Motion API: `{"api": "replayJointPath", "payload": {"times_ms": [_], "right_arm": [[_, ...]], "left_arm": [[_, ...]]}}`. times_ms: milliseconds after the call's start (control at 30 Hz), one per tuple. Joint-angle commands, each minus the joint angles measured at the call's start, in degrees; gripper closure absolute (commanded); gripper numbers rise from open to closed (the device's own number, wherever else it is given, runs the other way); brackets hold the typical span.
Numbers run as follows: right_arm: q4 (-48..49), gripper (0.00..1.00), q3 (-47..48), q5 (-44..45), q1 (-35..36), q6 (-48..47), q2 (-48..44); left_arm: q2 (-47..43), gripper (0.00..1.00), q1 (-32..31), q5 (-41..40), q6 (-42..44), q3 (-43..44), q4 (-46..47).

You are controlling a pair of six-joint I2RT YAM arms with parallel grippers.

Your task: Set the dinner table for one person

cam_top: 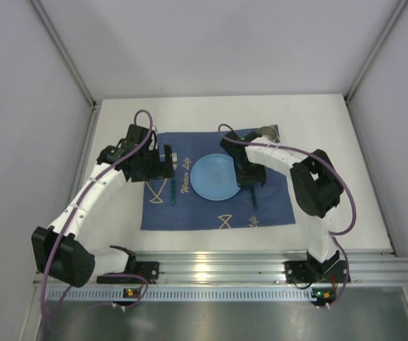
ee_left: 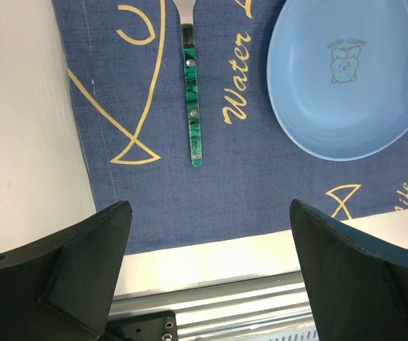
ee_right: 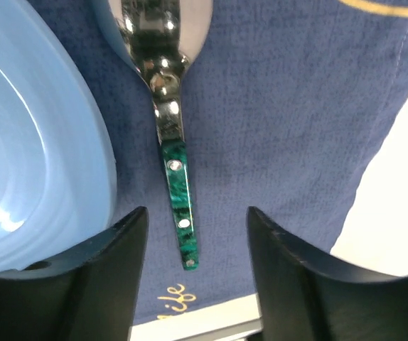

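The white dinner table (cam_top: 332,142) carries a dark blue cloth (cam_top: 190,213) with a light blue plate (cam_top: 215,177) in its middle. A green-handled fork (ee_left: 192,106) lies on the cloth left of the plate. A green-handled spoon (ee_right: 178,192) lies on the cloth right of the plate (ee_right: 33,177). My right gripper (ee_right: 197,213) hovers low over the spoon's handle end, open, with its fingers either side of the handle and touching nothing. My left gripper (ee_left: 210,213) is wide open over the cloth's left part, near the fork, and holds nothing.
A small metal cup (cam_top: 267,131) stands at the cloth's far right corner, behind my right arm. An aluminium rail (cam_top: 218,266) runs along the table's near edge. Grey walls enclose the table on the left, right and back.
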Motion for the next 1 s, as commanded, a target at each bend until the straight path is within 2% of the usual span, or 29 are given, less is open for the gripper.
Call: {"api": "replayJointPath", "payload": {"times_ms": [0,33,67,233,367,467,500,567,600,633,667,700,767,833,900,967], "right_arm": [[0.78,0.42,-0.5,0.82,-0.41,0.51,-5.34],[0.51,0.35,-0.5,0.9,-0.41,0.6,-6.14],[-0.19,0.33,-0.5,0.99,-0.32,0.78,-6.93],[-1.16,0.28,-0.67,0.56,-0.23,0.34,-15.54],[2.87,0.24,0.29,1.34,-0.32,-3.79,-27.37],[6.12,0.15,1.26,7.13,-0.23,-4.15,-36.69],[9.96,0.0,0.74,8.36,-0.23,-4.41,-39.0],[16.12,0.0,-3.82,11.18,-0.23,-3.97,-45.92],[22.68,0.0,-6.28,11.8,-0.32,-3.62,-48.05],[25.53,0.0,-11.43,13.2,-0.23,-3.18,-50.07],[28.0,0.0,-14.01,13.73,-0.23,-3.0,-53.05],[30.28,0.0,-16.47,14.0,-0.23,-2.48,-53.87],[33.29,0.0,-22.54,13.48,-0.23,-1.6,-54.58],[33.21,0.0,-25.97,9.64,-0.23,-4.04,-54.49],[32.77,0.0,-27.39,6.46,-0.23,-5.02,-54.31],[32.07,0.0,-29.41,4.34,-0.14,-3.36,-55.27]], "left_arm": [[-0.33,0.02,0.46,-2.97,1.31,0.94,-0.04],[0.02,0.02,0.55,-3.51,1.57,1.55,-0.13],[0.28,0.02,0.63,-4.91,2.01,1.9,-0.3],[1.69,0.02,1.6,-11.41,3.07,4.63,0.22],[-1.63,0.02,3.01,-16.78,4.21,6.2,3.65],[-4.61,0.03,3.01,-22.13,5.18,9.02,6.28],[-6.55,0.03,3.01,-24.76,5.44,6.24,11.33],[-12.68,0.03,3.01,-25.66,7.28,-0.43,20.83],[-19.33,0.03,3.01,-25.93,7.9,-9.69,31.93],[-23.32,0.04,3.01,-25.15,9.99,-15.0,37.35],[-26.92,0.05,3.01,-24.62,10.88,-24.72,41.93],[-33.83,0.07,3.01,-24.0,11.59,-28.99,46.5],[-39.33,0.06,3.01,-23.73,15.54,-40.38,57.23],[-45.12,0.02,3.01,-26.18,18.35,-46.67,65.47],[-46.47,0.02,3.01,-26.55,21.77,-54.91,71.3],[-42.62,0.01,3.18,-27.42,22.33,-60.73,82.51]]}}
